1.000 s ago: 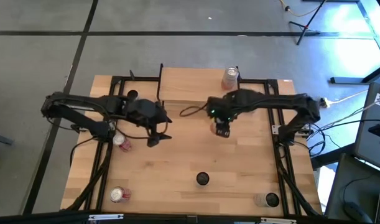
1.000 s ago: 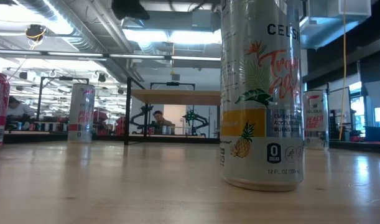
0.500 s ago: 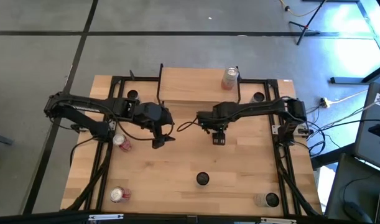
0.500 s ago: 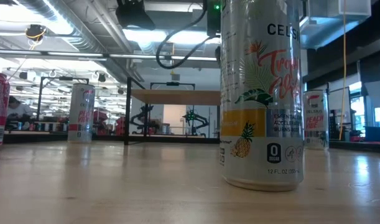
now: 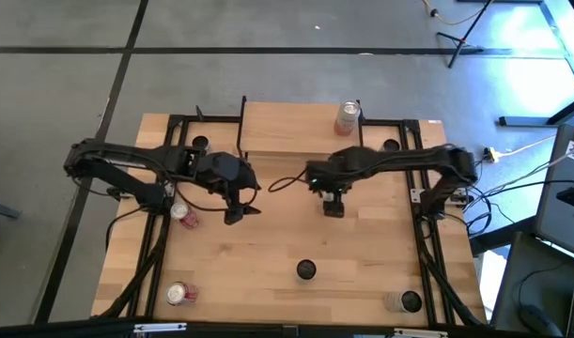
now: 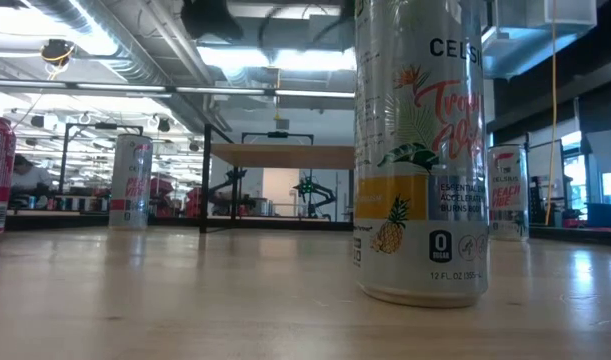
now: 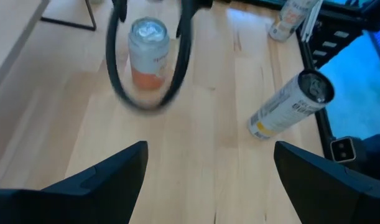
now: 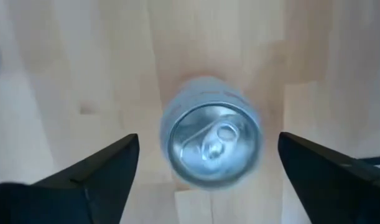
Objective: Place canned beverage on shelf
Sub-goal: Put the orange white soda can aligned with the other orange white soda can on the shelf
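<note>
Your right gripper hangs wide apart over an upright can — nearest can reads "CELSI", "0 SUGAR"; left gripper also wide, empty.

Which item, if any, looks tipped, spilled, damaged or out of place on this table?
Nothing stands out. One can stands upright on the shelf. Those on the table, such as the pineapple-print can, look upright and undented, and no spill shows.
</note>
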